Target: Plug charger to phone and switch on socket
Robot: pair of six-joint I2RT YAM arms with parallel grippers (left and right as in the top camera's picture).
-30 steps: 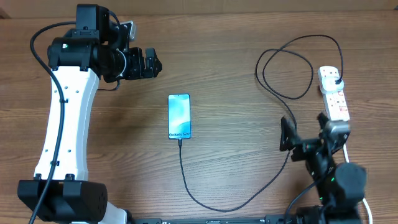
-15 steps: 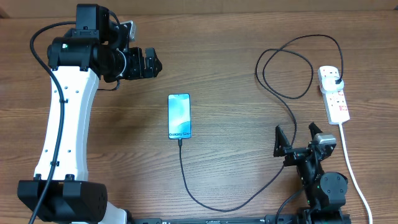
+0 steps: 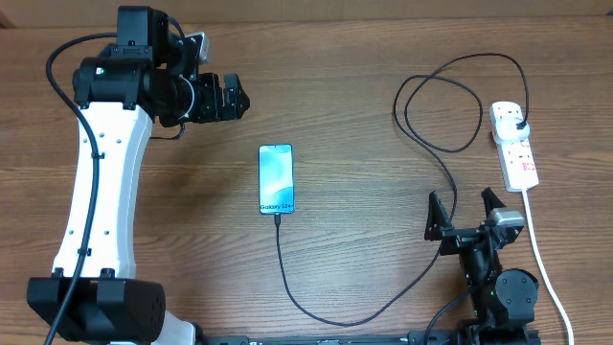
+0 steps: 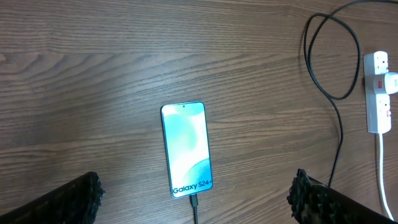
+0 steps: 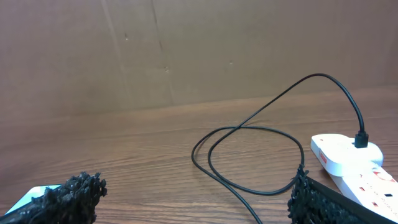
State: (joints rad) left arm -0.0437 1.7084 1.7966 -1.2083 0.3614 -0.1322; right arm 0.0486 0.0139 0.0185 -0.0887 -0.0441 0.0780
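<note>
Overhead, where does the phone (image 3: pixel 276 180) lie?
– Flat on the table (image 3: pixel 364 77), centre of frame, lit screen up.

Charger (image 3: pixel 279 240)?
– Its small tip meets the phone's lower edge. The cable drops toward the bottom of the frame, swings right, climbs in loops and ends in a black plug seated in a white charger on the socket.

Socket (image 3: pixel 514 144)?
– Right edge of frame, white cord trailing down. Switch position: too small to tell.

Left gripper (image 3: pixel 222 98)?
– Upper left, well apart from the phone. The left wrist view shows its fingers (image 4: pixel 81 196) spread to the two bottom corners, nothing between them but the phone (image 4: pixel 186 149) below.

Right gripper (image 3: pixel 464 213)?
– Lower right, beside the cable and below the socket, fingers wide apart and holding nothing. Its wrist view looks across the looped cable to the socket (image 5: pixel 348 165).
</note>
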